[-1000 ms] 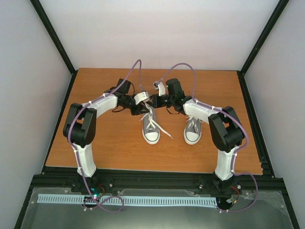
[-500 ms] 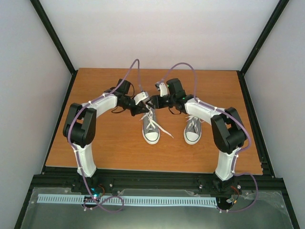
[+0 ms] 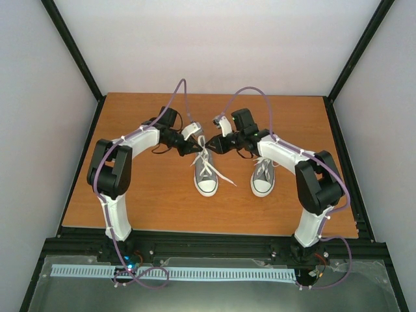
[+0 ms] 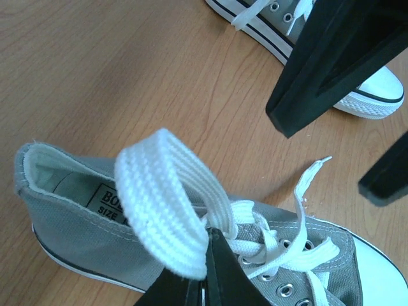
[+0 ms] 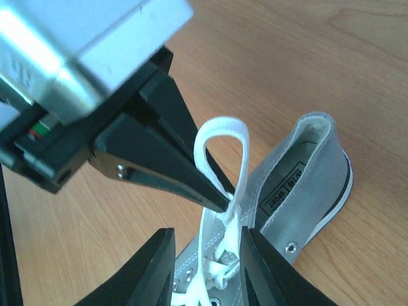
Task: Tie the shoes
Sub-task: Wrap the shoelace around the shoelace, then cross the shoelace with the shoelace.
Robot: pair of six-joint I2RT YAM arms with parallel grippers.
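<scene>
Two grey sneakers with white toe caps stand side by side, toes toward me: the left shoe [image 3: 207,175] and the right shoe [image 3: 263,177]. My left gripper [image 3: 196,145] is over the left shoe's ankle opening, shut on a loop of its white lace [image 4: 162,197], holding the loop upright [image 5: 221,131]. My right gripper [image 3: 214,144] is open, its fingers [image 5: 145,271] beside the loop, clear of the lace. The left shoe [image 4: 70,217] shows loosely crossed laces. A loose lace end [image 3: 225,177] trails to its right.
The right shoe [image 4: 382,89] lies close beside the work spot. The wooden tabletop [image 3: 143,195] is ringed by a black frame [image 3: 195,239] and white walls. Purple cables arch above both wrists.
The right gripper has shifted slightly toward the near side above the left shoe. The right arm's elbow has swung a little to the right. The lace loop stays pinched by the left gripper.
</scene>
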